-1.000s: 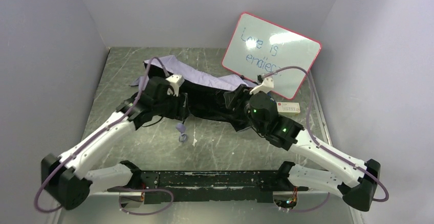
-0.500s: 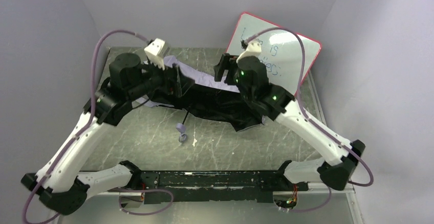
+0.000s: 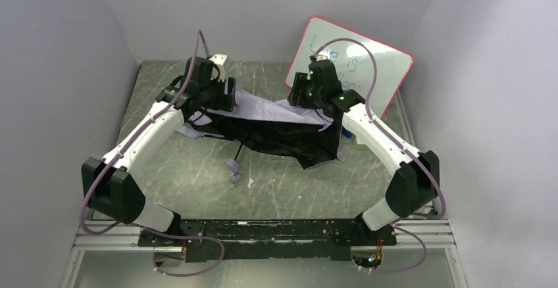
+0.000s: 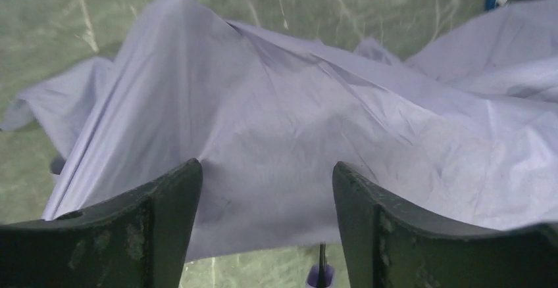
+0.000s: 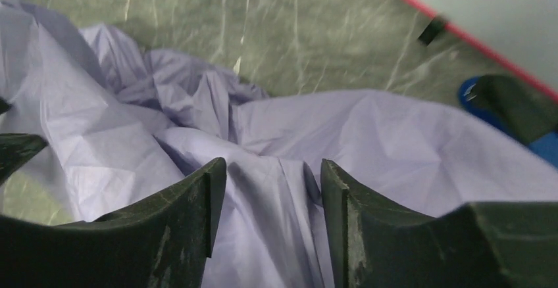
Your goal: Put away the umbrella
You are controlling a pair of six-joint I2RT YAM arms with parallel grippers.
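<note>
Since both arms have swung from mid-canopy out to its far edge, I record the umbrella [image 3: 270,130] lying slack on the counter [image 3: 197,183], left fingers [image 4: 171,196] and right fingers [image 5: 197,196] wide astride fabric, gripping nothing, so gathering has barely begun.

L hand [image 4: 266,169] & R hand [image 5: 273,166] both reach far fwd, jaws apart.

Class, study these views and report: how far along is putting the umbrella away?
Done: little. The umbrella lies slack and crumpled across the table, with its handle pointing toward the arms. In hand: the left claw and right claw sit open at its far edge, with cloth between the fingers and neither claw closed. Left: gathering the cloth, folding it up and stowing it.
</note>
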